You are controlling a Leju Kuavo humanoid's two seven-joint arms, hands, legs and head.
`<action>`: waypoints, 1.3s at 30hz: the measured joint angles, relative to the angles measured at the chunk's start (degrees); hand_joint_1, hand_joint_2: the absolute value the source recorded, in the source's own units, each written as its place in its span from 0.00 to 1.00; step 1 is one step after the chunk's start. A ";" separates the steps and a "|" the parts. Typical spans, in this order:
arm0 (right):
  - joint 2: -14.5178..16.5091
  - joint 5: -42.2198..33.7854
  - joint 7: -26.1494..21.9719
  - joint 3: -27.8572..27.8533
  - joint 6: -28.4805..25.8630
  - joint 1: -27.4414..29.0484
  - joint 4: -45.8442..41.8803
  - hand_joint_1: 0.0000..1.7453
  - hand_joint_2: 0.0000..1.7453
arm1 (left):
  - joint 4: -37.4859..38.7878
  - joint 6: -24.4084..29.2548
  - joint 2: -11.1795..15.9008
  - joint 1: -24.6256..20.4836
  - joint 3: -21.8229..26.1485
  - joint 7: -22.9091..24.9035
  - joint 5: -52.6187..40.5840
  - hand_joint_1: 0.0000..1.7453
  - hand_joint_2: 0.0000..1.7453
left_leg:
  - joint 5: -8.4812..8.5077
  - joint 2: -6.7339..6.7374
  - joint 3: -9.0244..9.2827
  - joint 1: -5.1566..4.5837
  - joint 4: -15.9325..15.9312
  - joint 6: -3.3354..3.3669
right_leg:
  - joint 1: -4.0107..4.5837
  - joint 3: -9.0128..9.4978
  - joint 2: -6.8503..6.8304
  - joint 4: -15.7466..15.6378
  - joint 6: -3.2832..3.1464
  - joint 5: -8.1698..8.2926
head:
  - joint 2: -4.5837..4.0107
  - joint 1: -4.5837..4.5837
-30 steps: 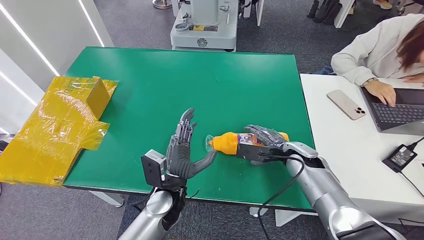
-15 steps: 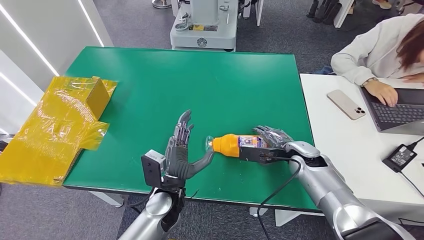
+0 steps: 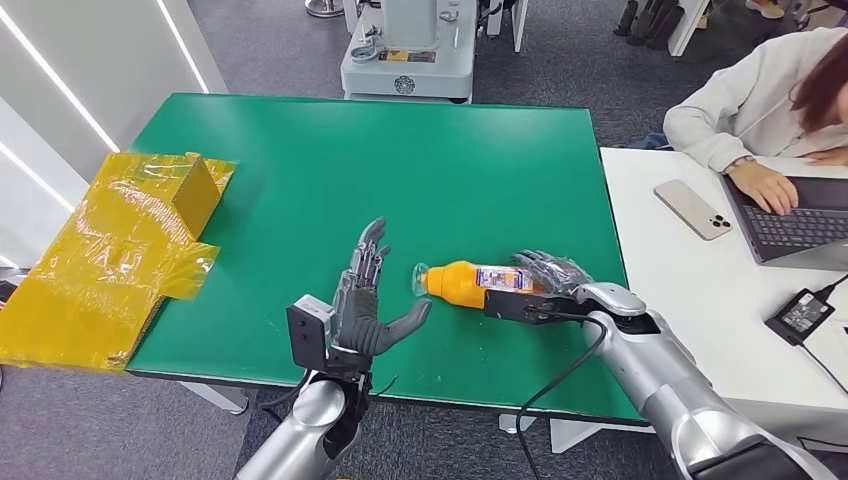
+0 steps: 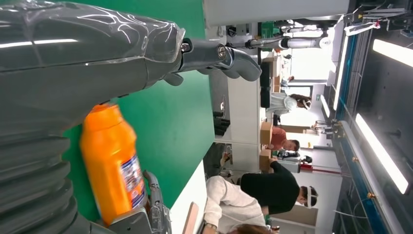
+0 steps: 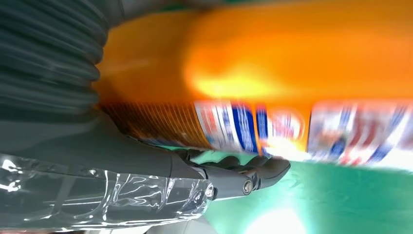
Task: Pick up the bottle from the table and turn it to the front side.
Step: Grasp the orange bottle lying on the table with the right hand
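Note:
An orange bottle (image 3: 462, 282) with a blue and white label lies on its side near the front of the green table (image 3: 400, 160), its clear cap pointing to my left hand. My right hand (image 3: 545, 283) is just starting to close around the bottle's base end, fingers still nearly straight along the far side. The bottle (image 5: 272, 73) presses against that palm in the right wrist view. Whether it touches the table I cannot tell. My left hand (image 3: 368, 300) stands open, fingers spread, a short gap from the cap. Beyond the left thumb (image 4: 219, 56) the bottle (image 4: 112, 161) is seen again.
A yellow taped cardboard box (image 3: 120, 250) overhangs the table's left edge. To the right stands a white table (image 3: 680, 290) with a phone (image 3: 692, 208), a laptop (image 3: 790, 220) and a charger (image 3: 800, 312); a person (image 3: 760, 100) types there. A grey machine base (image 3: 405, 60) stands beyond the far edge.
My right hand has slid a little toward the bottle's base, and more of the label shows. The bottle has shifted slightly away from me. My left hand has barely moved.

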 joint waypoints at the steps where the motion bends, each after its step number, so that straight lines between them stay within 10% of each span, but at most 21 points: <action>1: -0.08 -0.14 0.03 0.00 -0.24 0.06 0.00 1.00 1.00 | 0.16 -0.10 -0.01 -0.08 0.00 0.00 0.00 0.00 1.00 | 0.00 0.00 0.00 0.00 0.00 0.00 | 0.00 0.00 0.00 0.00 0.00 0.00 | 0.00 0.00; 18: -1.94 -3.54 -2.18 -1.13 -3.68 2.85 -2.62 1.00 1.00 | 2.46 -1.13 -0.56 -0.75 0.00 -0.20 -0.02 0.00 1.00 | 0.00 -0.02 0.00 0.00 0.00 0.00 | 0.00 0.02 -0.02 0.00 0.00 0.00 | 0.00 0.00; 24: -0.91 -17.34 -14.91 -8.51 -10.02 11.02 -9.87 1.00 1.00 | 2.40 -0.03 0.02 0.73 0.02 -0.67 0.16 0.00 1.00 | -0.03 -0.04 -0.08 0.02 -0.04 -0.01 | 0.02 -0.03 -0.04 0.00 0.01 -0.04 | 0.00 -0.01; 39: 3.62 -26.62 -21.74 -22.50 -15.46 29.52 -32.96 1.00 1.00 | 2.21 -1.40 1.67 2.24 3.43 -0.83 2.98 0.00 1.00 | -0.03 -0.17 -0.11 0.03 -0.11 -0.02 | 0.05 -0.04 -0.17 -0.01 -0.01 -0.12 | 0.00 0.00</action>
